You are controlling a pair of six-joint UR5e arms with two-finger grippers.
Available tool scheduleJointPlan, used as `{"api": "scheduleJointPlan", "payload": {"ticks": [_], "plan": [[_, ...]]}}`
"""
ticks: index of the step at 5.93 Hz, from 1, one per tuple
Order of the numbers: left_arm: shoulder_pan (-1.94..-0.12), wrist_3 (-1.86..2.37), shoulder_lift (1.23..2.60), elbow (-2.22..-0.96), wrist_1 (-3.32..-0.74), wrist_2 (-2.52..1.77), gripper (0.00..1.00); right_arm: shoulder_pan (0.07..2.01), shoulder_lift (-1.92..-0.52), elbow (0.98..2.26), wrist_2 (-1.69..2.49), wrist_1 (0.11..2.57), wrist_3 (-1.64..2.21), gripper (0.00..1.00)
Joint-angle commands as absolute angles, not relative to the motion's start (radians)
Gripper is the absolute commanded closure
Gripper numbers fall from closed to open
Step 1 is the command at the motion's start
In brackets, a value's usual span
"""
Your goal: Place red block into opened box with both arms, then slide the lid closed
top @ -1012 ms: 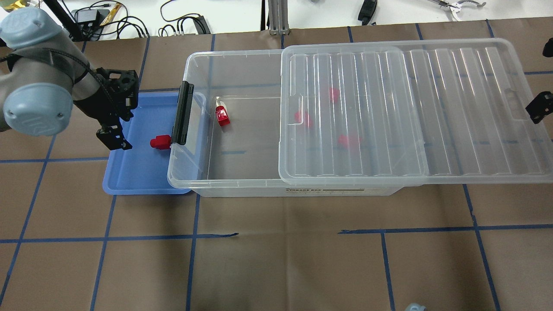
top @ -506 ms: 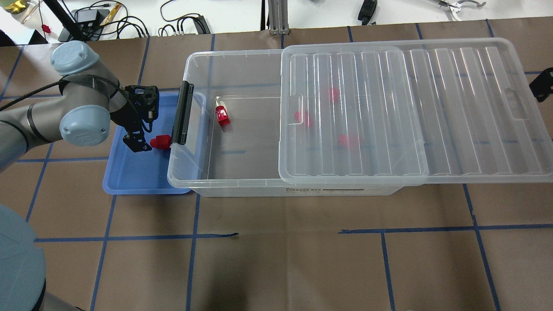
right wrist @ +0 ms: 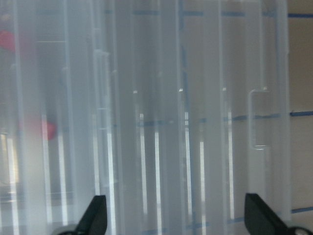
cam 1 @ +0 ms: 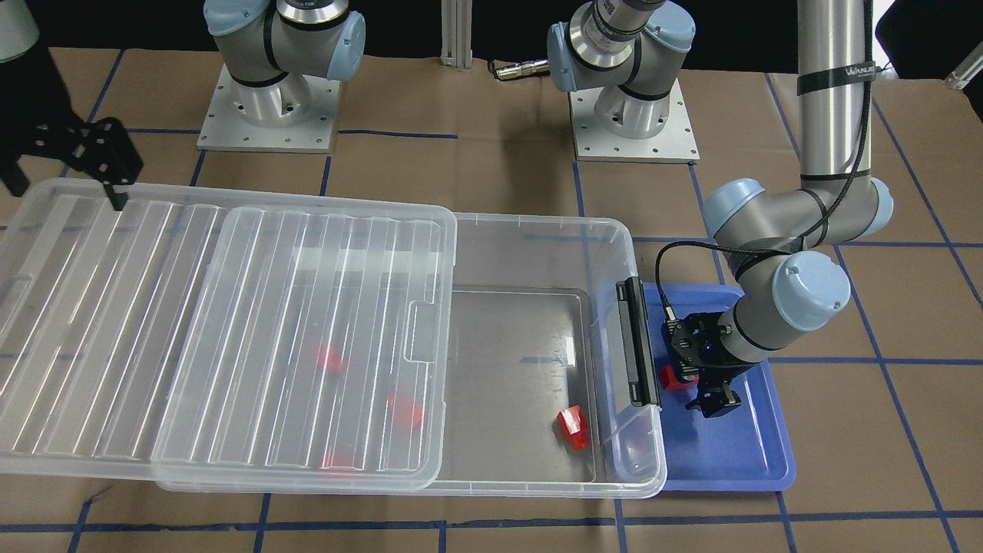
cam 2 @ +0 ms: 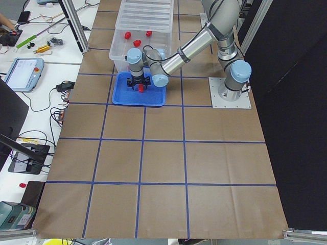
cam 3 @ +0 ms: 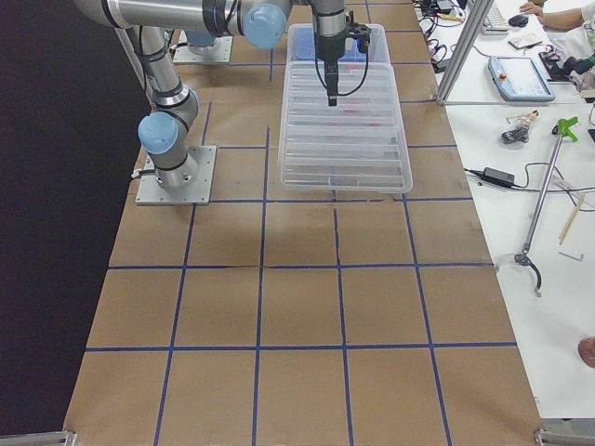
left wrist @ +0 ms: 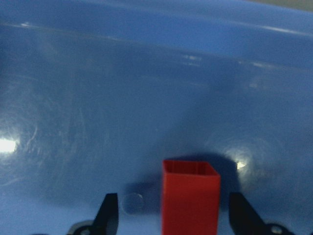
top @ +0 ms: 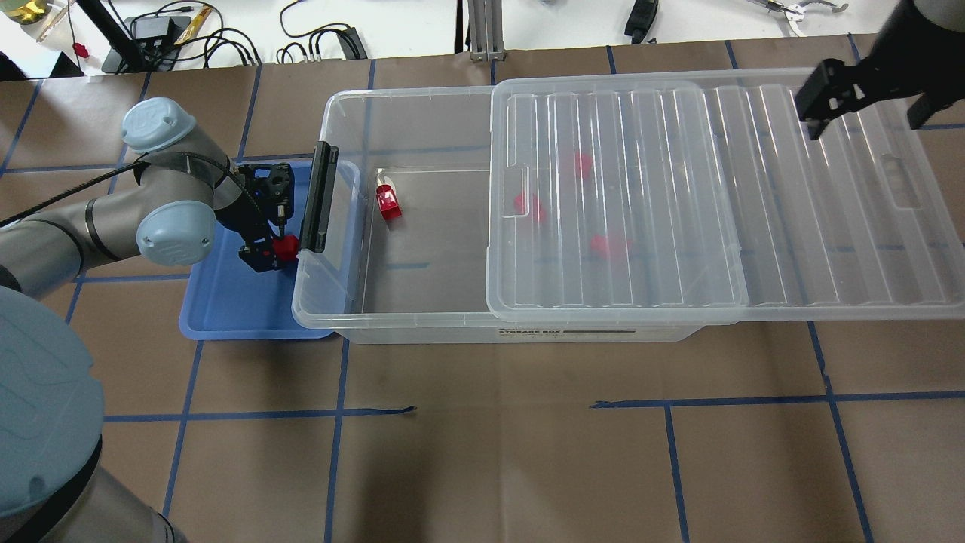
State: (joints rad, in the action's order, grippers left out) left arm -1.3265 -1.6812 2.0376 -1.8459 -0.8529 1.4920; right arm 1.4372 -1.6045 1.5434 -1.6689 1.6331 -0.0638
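Observation:
The red block [top: 287, 246] [cam 1: 673, 378] stands in the blue tray [top: 226, 309], close to the box's black latch bar [top: 318, 197]. My left gripper [top: 270, 249] [left wrist: 175, 215] is low over the tray and open. The block [left wrist: 190, 200] sits between its fingers with a gap on each side. The clear box [top: 407, 332] is open at its left half. The ribbed lid [top: 754, 196] is slid to the right and overhangs the box's end. My right gripper [top: 867, 117] [right wrist: 177, 215] hovers open over the lid's far right part, holding nothing.
A red tapered piece [top: 388, 202] lies on the box floor in the open half. Three red pieces [top: 609, 245] show blurred under the lid. Cables and tools lie on the white bench [top: 226, 30] beyond the table. Brown paper with blue tape lines covers the front.
My left gripper has moved right and down across the tray until its fingers straddle the red block. My right gripper has come in from the right edge to over the lid.

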Motion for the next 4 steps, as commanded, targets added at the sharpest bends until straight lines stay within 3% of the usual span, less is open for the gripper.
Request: {"api": "scheduleJointPlan", "payload": {"ticks": [1, 4], "plan": [[-1.325, -1.672, 2.031, -1.833, -0.865, 1.5, 0.94, 1.578, -1.536, 1.412, -1.617, 1.501, 0.14, 0.0], [-1.333, -1.681, 1.816, -1.735, -1.16, 1.502, 0.94, 1.614, -1.506, 1.396, -1.614, 1.486, 0.15, 0.0]]}}
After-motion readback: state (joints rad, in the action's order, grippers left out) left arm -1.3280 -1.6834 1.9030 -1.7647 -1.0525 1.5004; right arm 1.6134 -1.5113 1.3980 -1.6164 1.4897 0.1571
